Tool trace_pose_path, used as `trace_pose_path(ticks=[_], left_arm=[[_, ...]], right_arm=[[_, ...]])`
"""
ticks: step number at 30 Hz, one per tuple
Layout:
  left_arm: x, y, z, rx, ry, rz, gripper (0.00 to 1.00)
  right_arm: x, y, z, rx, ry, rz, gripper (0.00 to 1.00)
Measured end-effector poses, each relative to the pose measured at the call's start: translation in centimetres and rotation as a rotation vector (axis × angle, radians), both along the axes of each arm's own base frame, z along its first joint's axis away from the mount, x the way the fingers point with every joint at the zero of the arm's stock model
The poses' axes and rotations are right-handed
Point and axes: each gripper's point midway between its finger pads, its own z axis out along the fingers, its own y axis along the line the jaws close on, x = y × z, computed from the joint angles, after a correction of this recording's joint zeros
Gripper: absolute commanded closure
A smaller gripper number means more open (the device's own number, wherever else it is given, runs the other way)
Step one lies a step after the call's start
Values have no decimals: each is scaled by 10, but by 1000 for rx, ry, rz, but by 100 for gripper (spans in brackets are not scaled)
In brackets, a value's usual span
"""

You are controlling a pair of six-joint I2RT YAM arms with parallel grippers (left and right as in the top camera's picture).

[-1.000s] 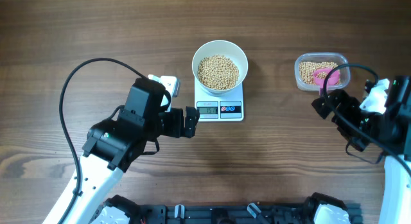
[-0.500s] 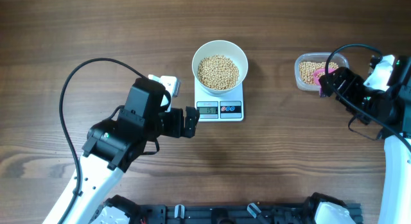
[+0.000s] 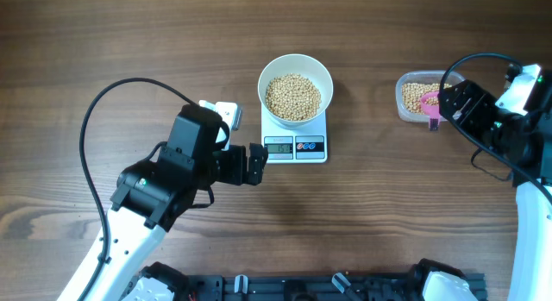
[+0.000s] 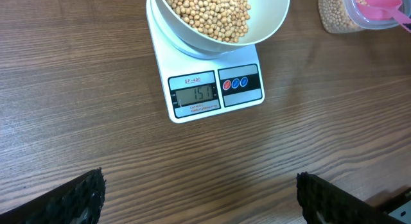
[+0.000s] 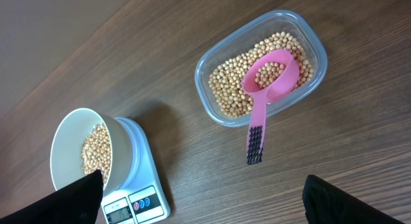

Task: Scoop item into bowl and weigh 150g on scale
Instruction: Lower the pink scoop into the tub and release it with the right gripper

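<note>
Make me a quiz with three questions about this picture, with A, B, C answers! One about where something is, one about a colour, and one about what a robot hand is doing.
1. Where does the deep round white bowl sit?
A) on the small white square scale
B) on a chair
C) on the bare wood

2. What colour is the plastic scoop lying in the clear plastic tub?
A) blue
B) pink
C) green

3. How is the left gripper?
A) shut on the scoop
B) open, holding nothing
C) shut on the bowl

Answers:
1 A, the bowl rests on the scale's platform, just above the display.
2 B, the scoop is pink down to its dark handle end.
3 B, its fingers stand wide apart with nothing between them.
</note>
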Motion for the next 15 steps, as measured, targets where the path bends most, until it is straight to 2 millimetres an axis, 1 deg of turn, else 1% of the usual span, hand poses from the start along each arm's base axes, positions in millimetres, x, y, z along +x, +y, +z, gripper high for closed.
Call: trace_pose_path(ticks=[9,15], left_arm=[[0,0,0,0,0,0,0],[0,0,0,0,0,0,0]], right_arm=[[-1,0,0,73,16,-83,0],[-1,-1,-1,175,36,-210,0]])
